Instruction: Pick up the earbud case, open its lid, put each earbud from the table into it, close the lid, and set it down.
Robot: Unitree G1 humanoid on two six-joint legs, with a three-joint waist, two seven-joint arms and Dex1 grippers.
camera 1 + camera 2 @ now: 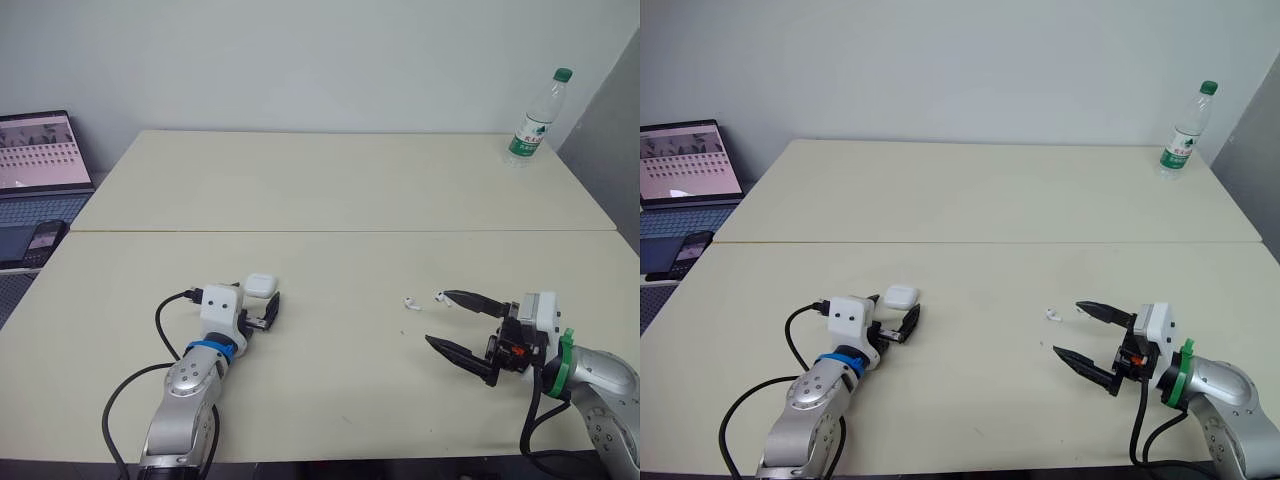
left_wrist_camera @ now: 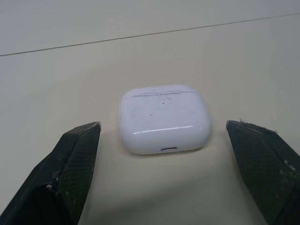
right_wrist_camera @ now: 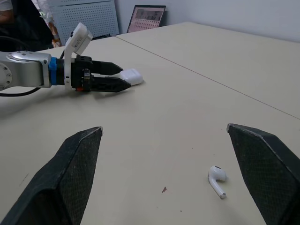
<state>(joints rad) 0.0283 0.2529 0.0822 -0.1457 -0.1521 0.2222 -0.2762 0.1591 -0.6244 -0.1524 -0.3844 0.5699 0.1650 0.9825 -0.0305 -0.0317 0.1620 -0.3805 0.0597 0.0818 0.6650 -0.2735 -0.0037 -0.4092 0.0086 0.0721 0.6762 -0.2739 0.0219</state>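
The earbud case point(image 1: 259, 284) lies flat on the bench point(image 1: 330, 190) in the near left part, its lid shut. In the left wrist view its port end faces the camera.

The left hand point(image 1: 260, 303) rests low at the case's 6 o'clock. Its two black fingers point(image 2: 77, 154) are spread wide, with one tip to either side of the case's near end. Neither tip touches the case, and bare bench shows on both sides.

Well apart from the case, at its 3 o'clock, a white earbud point(image 1: 410, 303) lies on the bench. A second earbud point(image 1: 438, 296) lies just beside the first, at its 3 o'clock. It sits right at the tip of the right hand's far finger, and I cannot tell whether they touch.

The right hand point(image 1: 438, 317) lies near the bench's near right edge and points toward 9 o'clock. Its fingers are wide apart and hold nothing. In the right wrist view one earbud lies on the bench between the two spread fingers, nearer one of them.

A seam runs across the bench at 12 o'clock from all of this. A clear plastic bottle point(image 1: 535, 118) with a green cap and label stands upright at the far right corner, about 1 o'clock. Off the bench's left edge, near 10 o'clock, an open laptop point(image 1: 40, 160) shows a lit screen. A phone point(image 1: 45, 237) lies on the laptop's near part.
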